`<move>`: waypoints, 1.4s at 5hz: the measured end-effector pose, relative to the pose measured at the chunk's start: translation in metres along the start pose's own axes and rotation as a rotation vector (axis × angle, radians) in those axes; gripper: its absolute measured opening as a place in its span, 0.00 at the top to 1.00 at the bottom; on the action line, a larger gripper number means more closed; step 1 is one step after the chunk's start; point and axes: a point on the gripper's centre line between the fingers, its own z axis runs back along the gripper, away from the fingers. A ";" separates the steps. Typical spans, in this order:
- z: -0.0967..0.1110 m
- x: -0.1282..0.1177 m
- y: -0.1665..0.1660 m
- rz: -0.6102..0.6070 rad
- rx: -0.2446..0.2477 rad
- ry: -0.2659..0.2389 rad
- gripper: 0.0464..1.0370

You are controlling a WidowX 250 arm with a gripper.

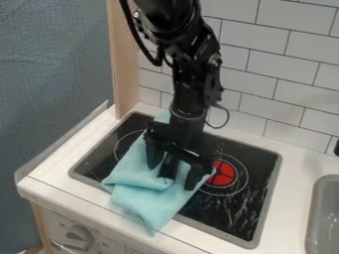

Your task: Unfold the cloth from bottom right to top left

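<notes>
Under the wide-spread claw (172, 177), the cloth (142, 203) is lying across the stove (228, 218) and onto the bench (292, 193), and at least 1 overlapping fold is showing, so the unfolding is looking unfinished, with layers seemingly needing opening toward top left.

The stove (228, 218) is sitting in the worktop (291, 198), left of the sink (315, 213). The cloth (149, 198) is lying across the stove's left part, reaching over its front rim onto the worktop. The tool (173, 177) is hanging at the cloth. The wall (265, 59) is standing behind, the knob (79, 237) sitting below, front left.
</notes>
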 end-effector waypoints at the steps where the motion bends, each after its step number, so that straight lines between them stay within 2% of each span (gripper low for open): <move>1: -0.006 -0.002 0.001 0.008 0.009 0.025 0.08; 3: -0.006 -0.003 0.002 0.007 0.019 0.034 0.66; 4: -0.006 -0.003 0.002 0.001 0.016 0.034 0.84; 5: -0.004 -0.006 0.002 -0.002 0.014 0.033 0.95; 6: 0.010 -0.008 0.009 0.013 0.009 0.006 0.99; 7: 0.018 -0.010 0.025 0.046 -0.008 0.001 0.99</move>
